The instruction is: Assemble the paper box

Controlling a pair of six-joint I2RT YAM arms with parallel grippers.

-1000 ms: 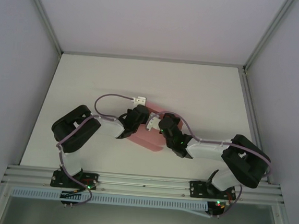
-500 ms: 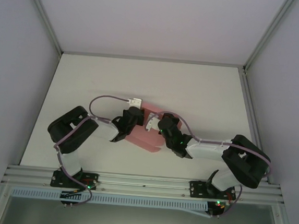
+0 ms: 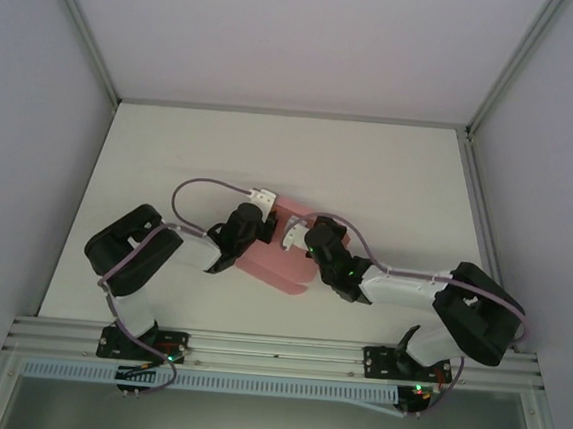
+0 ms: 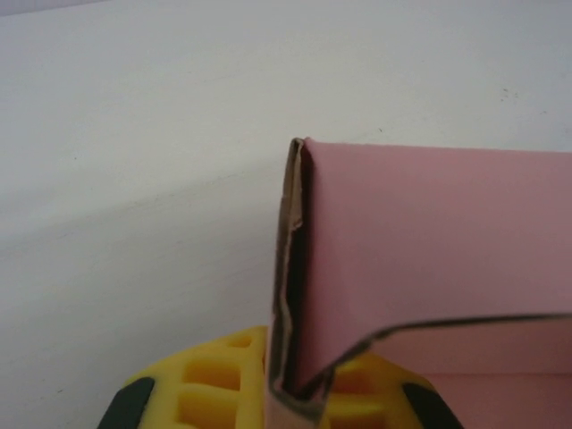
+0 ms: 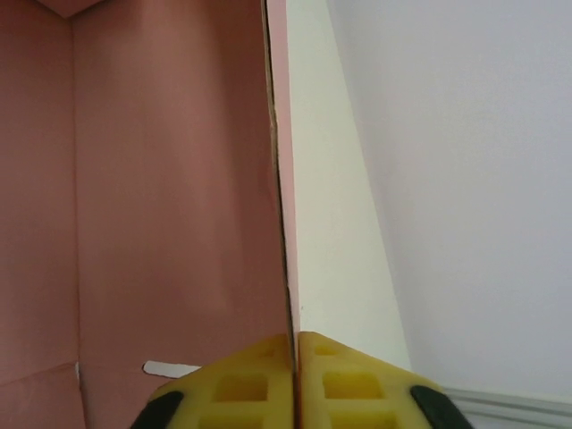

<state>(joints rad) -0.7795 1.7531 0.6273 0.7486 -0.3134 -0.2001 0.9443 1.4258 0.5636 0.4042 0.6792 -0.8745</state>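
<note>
1. The left arm (image 3: 134, 256) and the right arm (image 3: 471, 313) had bulky black joint housings joined by white links.
2. A lilac cable (image 3: 190, 191) looped along each arm towards the wrist.
3. Each black base (image 3: 121, 342) carried small green and red lights.
4. The left gripper (image 4: 284, 393) and the right gripper (image 5: 295, 380) bore yellow pads (image 5: 246, 389) with square recesses and black corners.
5. Seen from above, the fingers (image 3: 261, 194) were black.

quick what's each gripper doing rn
Left gripper: closed on an edge of the paper box.
Right gripper: closed on a wall of the paper box.
</note>
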